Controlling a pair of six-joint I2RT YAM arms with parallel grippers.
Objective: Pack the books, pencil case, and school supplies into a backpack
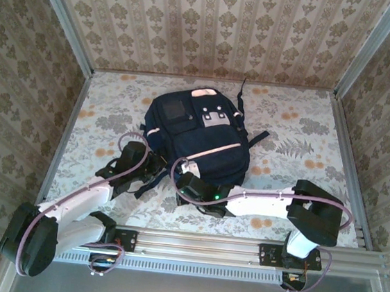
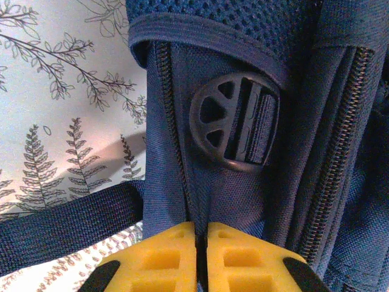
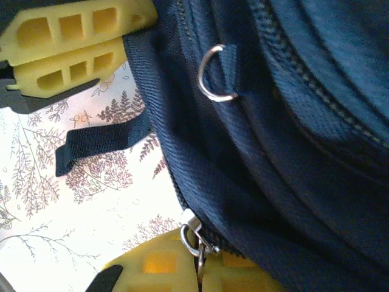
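**Item: backpack, count one.** Navy fabric, two pale pink stripes, one grey patch with small white fittings, one dark square panel, dark straps trailing at both sides. It lies flat at the middle of the table, which has a leaf-and-flower printed cover. Its near edge is at my two grippers.

**Fittings seen close up**
- Round black plastic buckle: one, with webbing threaded through it, under a mesh-edged flap.
- Zip tracks: two in the left wrist view, one on each side of the buckle.
- Flat navy strap: one, running across the cloth to the pack's side.
- Metal D-ring: one, sewn to the side.
- Silver zipper pull: one, at the lower seam.

**Grippers, count two**
- My left gripper: yellow fingers pressed together, tips against the pack's fabric just below the buckle. I cannot tell whether any cloth is caught between them.
- My right gripper: jaws closed, with the zipper pull pinched between the fingertips.
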